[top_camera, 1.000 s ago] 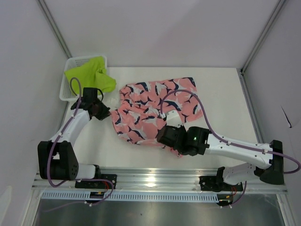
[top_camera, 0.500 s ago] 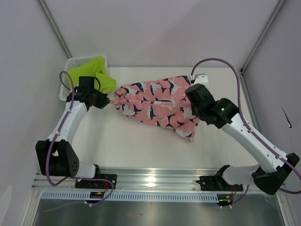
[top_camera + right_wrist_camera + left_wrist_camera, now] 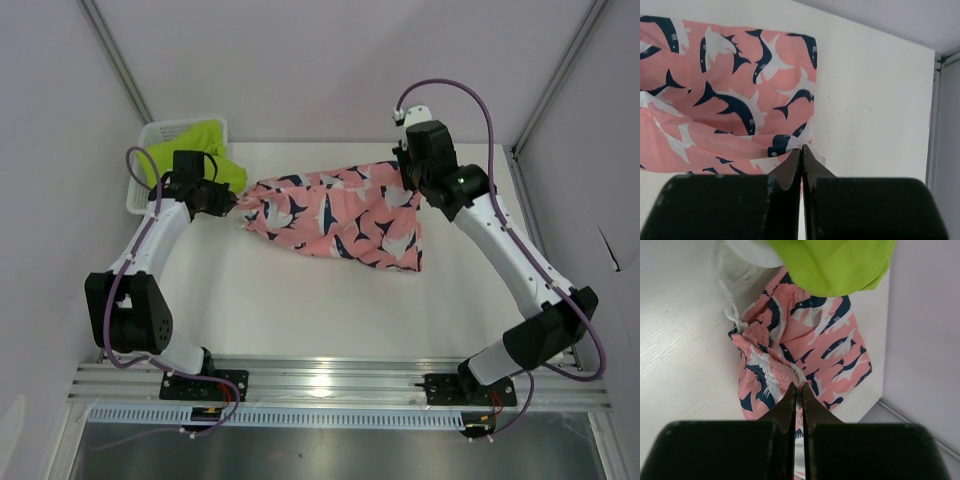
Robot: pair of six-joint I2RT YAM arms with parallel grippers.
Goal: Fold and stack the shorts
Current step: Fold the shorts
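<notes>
The lime-green shorts [image 3: 193, 152] sit in the basket [image 3: 139, 196] at the far-left corner, spilling over its rim. The left gripper [image 3: 233, 203], clamped on the waistband of the coral-pink shorts [image 3: 335, 215], has drawn back toward that corner. The right gripper [image 3: 406, 172], pinched shut on a hem corner, has swung from the near edge to the far right. The cloth now stretches between them along the far edge, probably spread for folding, with no fold yet made. No writing or label is legible.

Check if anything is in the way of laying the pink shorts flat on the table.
The left claw and right claw are shut on the pink shorts, with bare table on their near side. Only the green shorts, spilling from the basket beside the left claw, lie close.
</notes>
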